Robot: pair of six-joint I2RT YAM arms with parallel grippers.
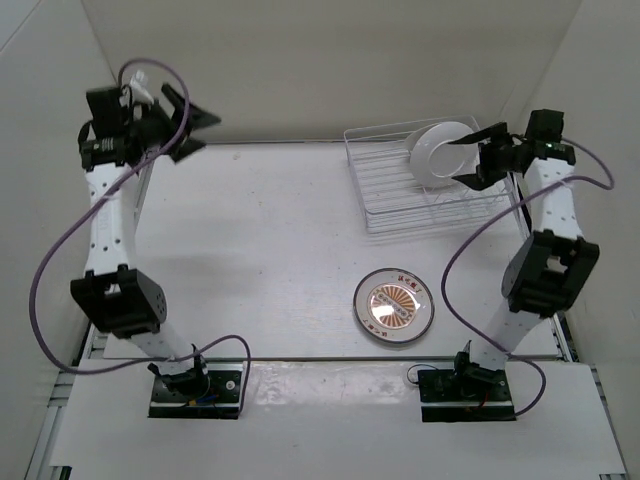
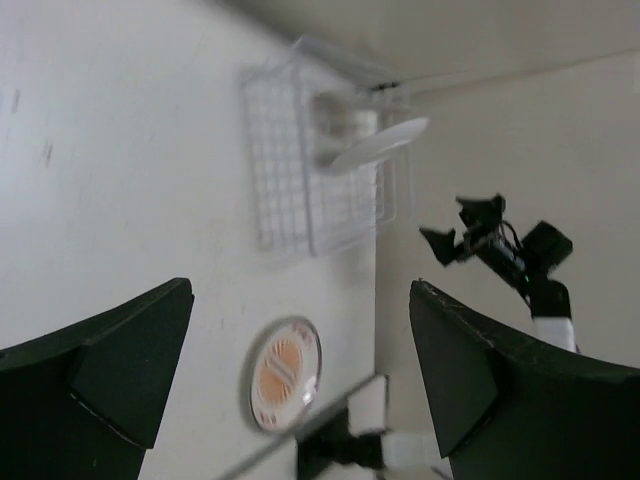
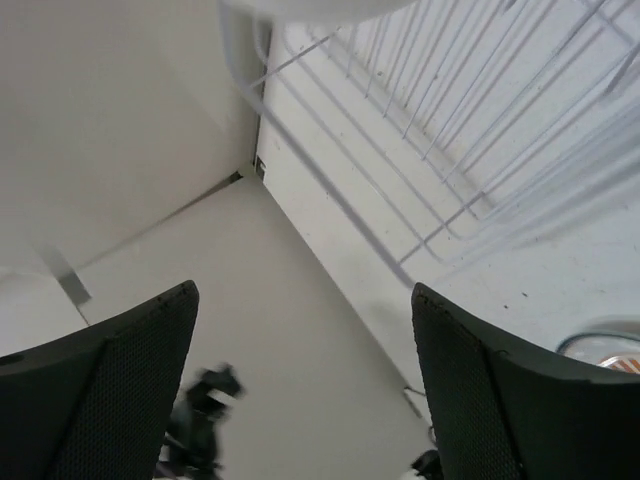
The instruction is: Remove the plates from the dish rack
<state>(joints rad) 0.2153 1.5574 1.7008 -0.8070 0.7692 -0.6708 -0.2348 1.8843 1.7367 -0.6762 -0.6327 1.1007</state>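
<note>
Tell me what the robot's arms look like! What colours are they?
The left arm and right arm are white tubes with chunky black joints. A thin purple cable loops alongside each one. The bases are black blocks bolted down. Each arm ends in black jaws shaped like wide wedges.

The dish rack (image 1: 385,200) sits on the table (image 1: 260,250), with two plates (image 1: 440,150) standing on edge inside its rear part. A third plate (image 1: 393,306) lies flat on the table in front of the rack, apart from it. The right end effector (image 1: 466,160) is at the rack's right side, beside the standing plates; the left end effector (image 1: 207,135) is far to its left.
</note>
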